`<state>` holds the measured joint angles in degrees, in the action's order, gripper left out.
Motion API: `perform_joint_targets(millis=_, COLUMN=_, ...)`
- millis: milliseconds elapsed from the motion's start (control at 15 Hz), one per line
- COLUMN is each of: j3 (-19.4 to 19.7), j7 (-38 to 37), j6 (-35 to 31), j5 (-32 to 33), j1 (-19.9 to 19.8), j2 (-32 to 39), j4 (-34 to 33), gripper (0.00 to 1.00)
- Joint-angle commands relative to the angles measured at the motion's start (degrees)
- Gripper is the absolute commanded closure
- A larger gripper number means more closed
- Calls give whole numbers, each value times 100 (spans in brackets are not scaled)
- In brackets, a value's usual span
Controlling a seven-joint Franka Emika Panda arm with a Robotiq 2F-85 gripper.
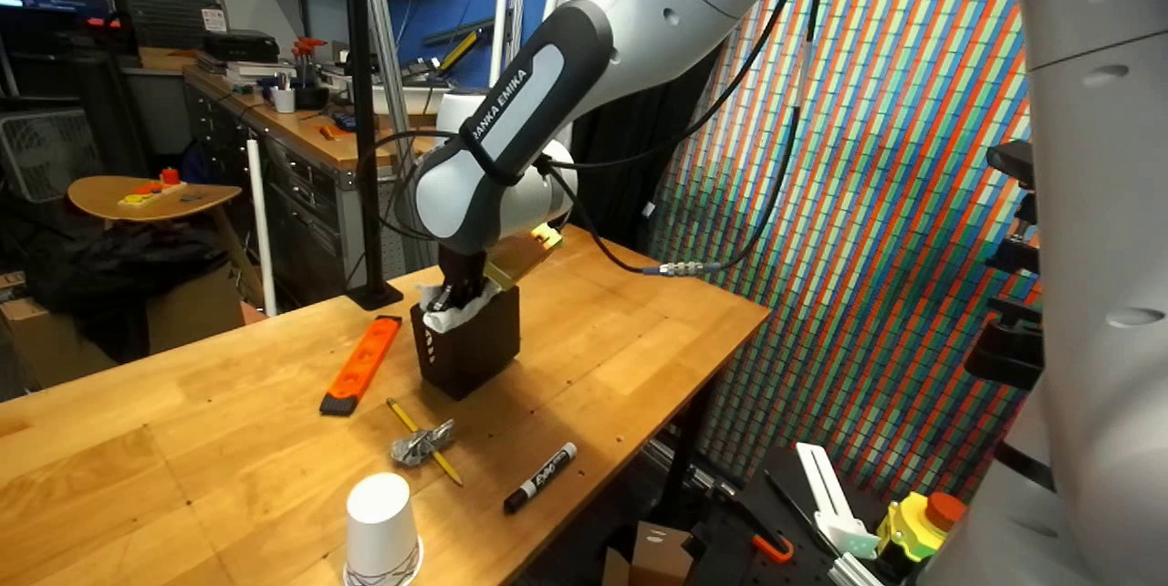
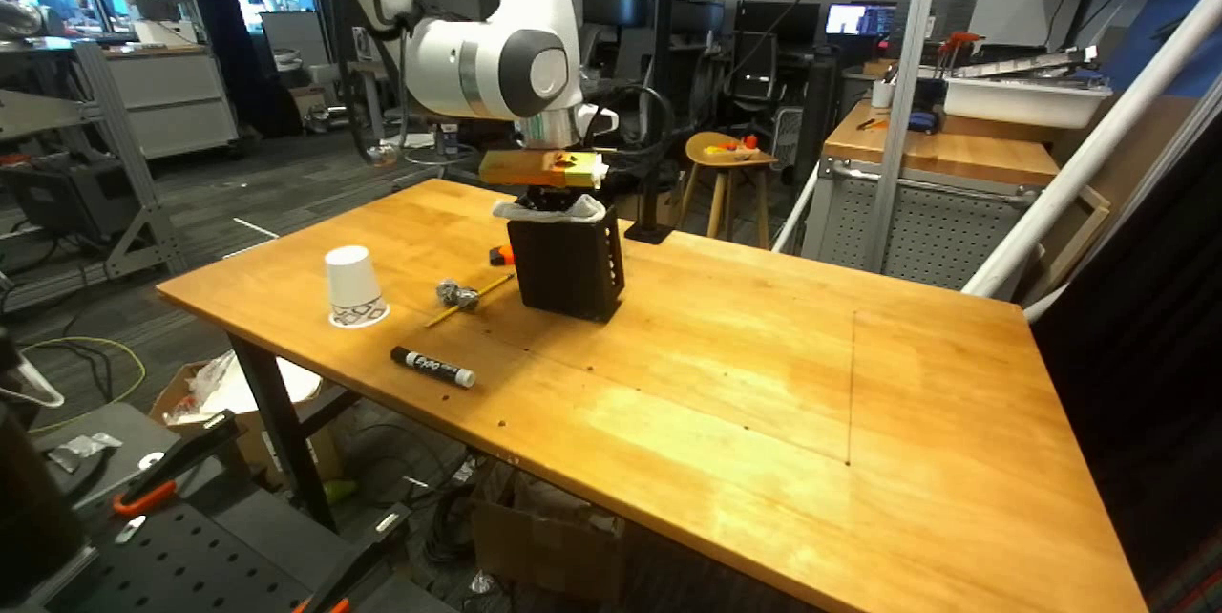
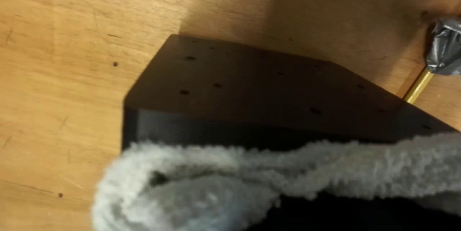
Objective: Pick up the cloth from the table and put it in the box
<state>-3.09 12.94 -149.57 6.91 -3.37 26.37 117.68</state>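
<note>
A whitish fuzzy cloth (image 1: 444,321) lies bunched across the top opening of a black box (image 1: 474,350) that stands upright on the wooden table (image 1: 602,340). In an exterior view the cloth (image 2: 584,209) hangs slightly over the rim of the box (image 2: 568,267). My gripper (image 1: 454,296) points down into the cloth at the box opening. It also shows in an exterior view (image 2: 551,200). Its fingertips are hidden by cloth and box, so its opening does not show. In the wrist view the cloth (image 3: 201,191) fills the lower part, over the dark box (image 3: 252,83).
An orange bar tool (image 1: 363,365) lies beside the box. A yellow pencil (image 1: 447,467) with a crumpled silver piece (image 1: 422,443) lies in front of it. A black marker (image 1: 540,478) and an upside-down white paper cup (image 1: 380,522) stand or lie nearer the table's end.
</note>
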Motion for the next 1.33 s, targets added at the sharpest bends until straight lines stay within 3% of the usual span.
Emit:
perform_joint_targets(millis=0, j3=-374, j7=741, j6=-59, j5=-556, j1=-317, j2=405, j4=90, gripper=93)
perform_joint_targets(millis=533, j3=-280, j7=999, j6=283, j5=-563, j1=-329, j2=-386, j4=322, gripper=91)
perform_joint_targets(millis=600, j3=-247, j7=967, j6=332, j5=-504, j1=-291, j2=-489, j4=371, gripper=86)
perform_joint_targets(millis=667, j3=-223, j7=941, j6=365, j5=-448, j1=-259, j2=-612, j4=433, gripper=64)
perform_joint_targets(millis=1267, j3=-9, j7=782, j6=548, j5=109, j1=-18, j2=-1776, j4=957, gripper=0)
